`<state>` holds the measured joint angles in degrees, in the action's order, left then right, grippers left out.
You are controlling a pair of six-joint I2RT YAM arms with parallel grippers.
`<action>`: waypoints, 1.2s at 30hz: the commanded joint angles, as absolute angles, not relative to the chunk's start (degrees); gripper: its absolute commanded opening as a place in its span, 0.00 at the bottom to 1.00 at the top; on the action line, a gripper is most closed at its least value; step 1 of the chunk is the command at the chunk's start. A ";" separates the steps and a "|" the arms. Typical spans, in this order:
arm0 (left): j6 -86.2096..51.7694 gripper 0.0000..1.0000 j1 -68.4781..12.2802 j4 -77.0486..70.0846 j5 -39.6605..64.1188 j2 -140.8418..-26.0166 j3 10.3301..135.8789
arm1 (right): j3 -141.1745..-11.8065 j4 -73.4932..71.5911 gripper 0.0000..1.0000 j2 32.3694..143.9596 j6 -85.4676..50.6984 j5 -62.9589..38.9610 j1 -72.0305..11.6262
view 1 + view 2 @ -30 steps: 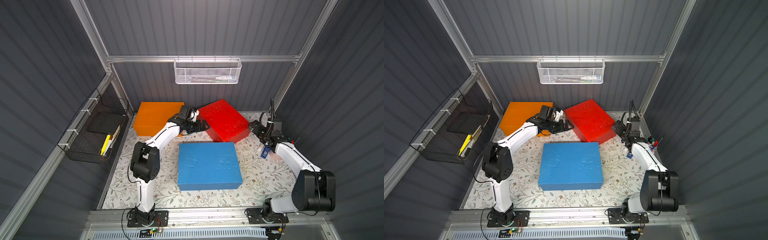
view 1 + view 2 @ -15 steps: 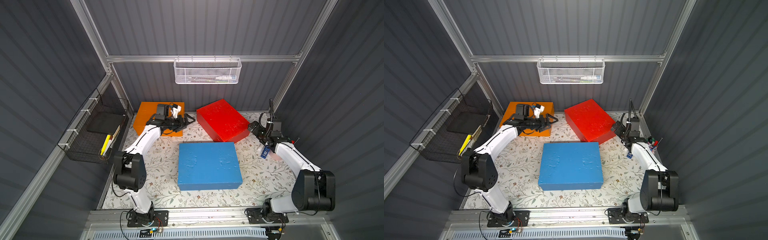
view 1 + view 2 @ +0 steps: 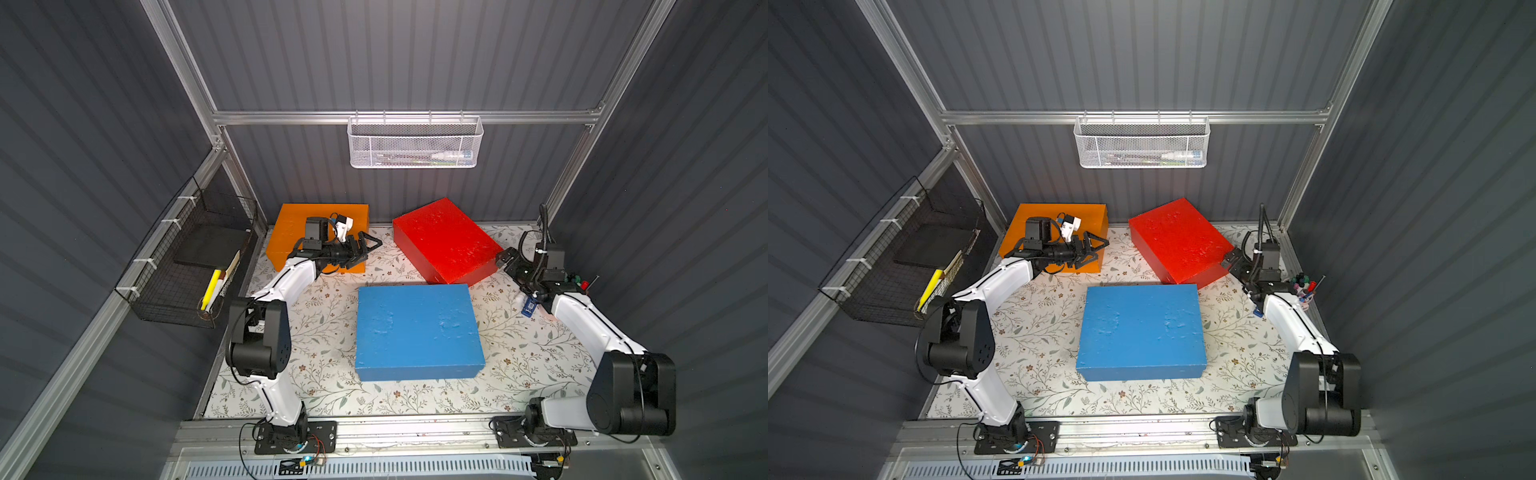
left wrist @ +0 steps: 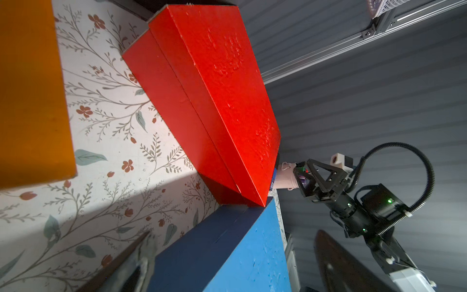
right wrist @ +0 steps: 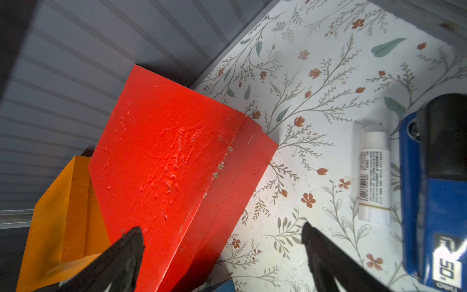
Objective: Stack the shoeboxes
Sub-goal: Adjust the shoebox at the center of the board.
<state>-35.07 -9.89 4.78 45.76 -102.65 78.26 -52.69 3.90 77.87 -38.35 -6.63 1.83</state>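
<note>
Grey ribbed-wall booth, tabletop lined with white floral-print paper (image 3: 320, 332).

- Large blue rectangular lidded cardboard shoebox (image 3: 417, 328): flat, mid-table. Taken as the landmark.
- Red lidded cardboard shoebox (image 3: 444, 239): behind the blue shoebox, turned at an angle. Its near corner meets the blue shoebox's far edge; cannot tell whether they touch.
- Orange lidded cardboard shoebox (image 3: 291, 232): behind and left of the blue shoebox, well apart from it, against the back wall.
- All three rest on the liner, each on its own.
- Left gripper (image 3: 368, 251): behind-left of the blue shoebox, over the orange shoebox's near corner. Jaws spread, holding nothing.
- Right gripper (image 3: 505, 259): behind-right of the blue shoebox, at the red shoebox's right-hand corner. Jaws spread wide, one finger over the red lid and one over the liner; contact not clear.
- White plastic tube (image 5: 374, 177): lies on the liner to the right of the blue shoebox.
- White mesh basket (image 3: 415, 141): hangs on the back wall above.
- Black wire basket (image 3: 166, 291): on the wall left of the blue shoebox, holding a flat black slab (image 3: 208, 249).
</note>
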 commanded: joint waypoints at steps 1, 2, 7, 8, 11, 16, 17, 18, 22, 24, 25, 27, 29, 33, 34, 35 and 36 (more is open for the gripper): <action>-29.03 0.99 -10.64 4.01 40.89 -103.59 79.69 | -52.12 3.30 0.99 76.18 -38.07 -5.30 1.51; -27.60 0.99 -11.01 4.71 39.58 -104.20 80.57 | -52.04 3.65 0.99 76.03 -38.06 -5.29 1.57; -20.24 0.99 -12.56 12.76 35.00 -109.77 89.50 | -51.19 5.26 0.99 74.90 -38.40 -4.63 1.57; -19.86 0.99 -12.57 12.68 35.12 -110.67 90.46 | -50.87 5.27 0.99 74.60 -38.66 -4.67 1.52; -18.90 0.99 -12.74 10.77 35.65 -112.96 92.84 | -49.86 5.01 0.99 73.93 -39.62 -5.26 1.07; -17.22 0.99 -13.61 13.64 34.83 -119.20 101.43 | -49.23 5.30 0.99 73.39 -39.98 -5.29 0.26; -17.07 0.99 -13.74 14.98 34.60 -120.62 103.36 | -49.22 5.27 0.99 73.31 -39.99 -5.40 0.18; -17.05 0.99 -13.71 16.39 34.54 -122.52 105.99 | -49.28 5.19 0.99 73.40 -39.99 -5.48 0.13; -16.58 0.99 -14.36 19.13 36.65 -130.79 117.52 | -50.74 4.72 0.99 75.60 -40.86 -5.81 0.09; -15.91 0.99 -14.99 19.81 36.29 -135.28 123.94 | -51.23 3.04 0.99 77.29 -41.76 -7.07 0.09; -15.31 0.99 -15.20 20.51 35.95 -137.80 127.29 | -51.53 2.19 0.99 78.14 -42.18 -7.91 0.09; -14.76 0.99 -15.38 20.89 34.92 -142.34 133.37 | -52.47 1.85 0.99 79.64 -42.84 -8.94 0.08; -14.84 0.99 -15.47 18.16 33.92 -145.65 136.30 | -53.23 1.45 0.99 81.01 -43.20 -9.36 0.09; -15.05 0.99 -15.85 8.40 32.10 -149.68 136.71 | -54.18 -0.79 0.99 83.92 -44.49 -10.06 0.01; -14.67 0.99 -15.98 7.21 32.03 -151.05 137.64 | -54.38 -1.51 0.99 84.80 -44.72 -10.48 -0.08; -14.36 0.99 -16.21 6.81 31.98 -152.35 139.14 | -54.72 -2.04 0.99 85.56 -44.88 -10.77 -0.17; -13.79 0.99 -16.47 6.34 31.75 -153.88 140.79 | -55.21 -2.40 0.99 86.54 -44.90 -10.81 -0.32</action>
<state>-15.75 -15.97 9.74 33.19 -149.84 138.02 -52.97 0.43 84.88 -43.42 -9.50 0.21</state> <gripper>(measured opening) 0.992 0.989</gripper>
